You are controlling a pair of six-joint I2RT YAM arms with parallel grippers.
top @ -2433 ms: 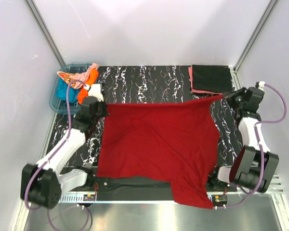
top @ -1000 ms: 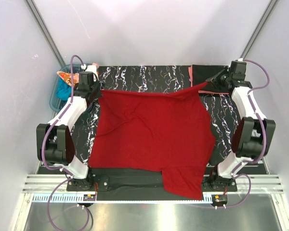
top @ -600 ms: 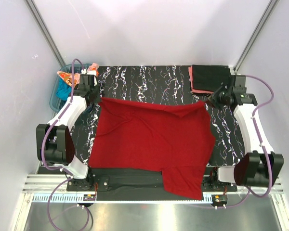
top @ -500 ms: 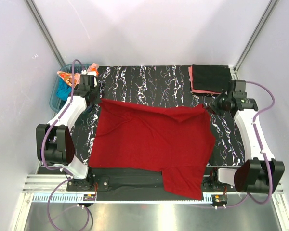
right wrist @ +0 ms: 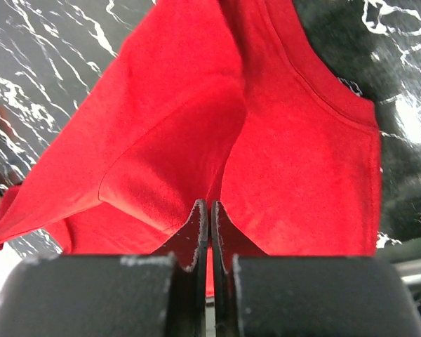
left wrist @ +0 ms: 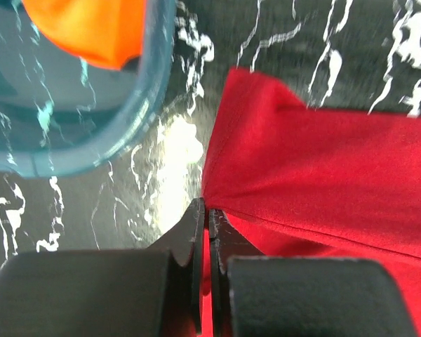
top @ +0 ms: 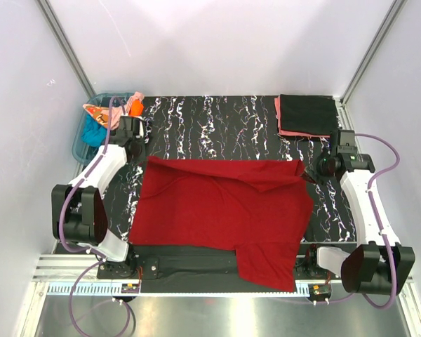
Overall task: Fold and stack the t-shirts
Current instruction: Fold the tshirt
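The dark red t-shirt (top: 224,203) lies spread over the middle of the black marbled table (top: 217,126), with one part hanging over the near edge. My left gripper (top: 144,159) is shut on its far left corner (left wrist: 217,203), close to the tabletop. At the far right corner, my right gripper (top: 305,170) is shut on the red cloth (right wrist: 196,126), which bunches into a fold at the jaws. A folded black t-shirt (top: 307,114) rests on a folded salmon pink one (top: 288,132) at the far right.
A blue translucent tub (top: 81,144) stands at the far left, just beyond my left gripper, with orange (top: 135,107), teal (top: 93,133) and pale peach (top: 104,112) cloth in it. The tub rim (left wrist: 77,151) and orange cloth (left wrist: 91,28) also show in the left wrist view.
Both grippers have pulled the red shirt's far edge toward the near side and lower. The right gripper has come away from the folded stack, and the far right corner now lies doubled over.
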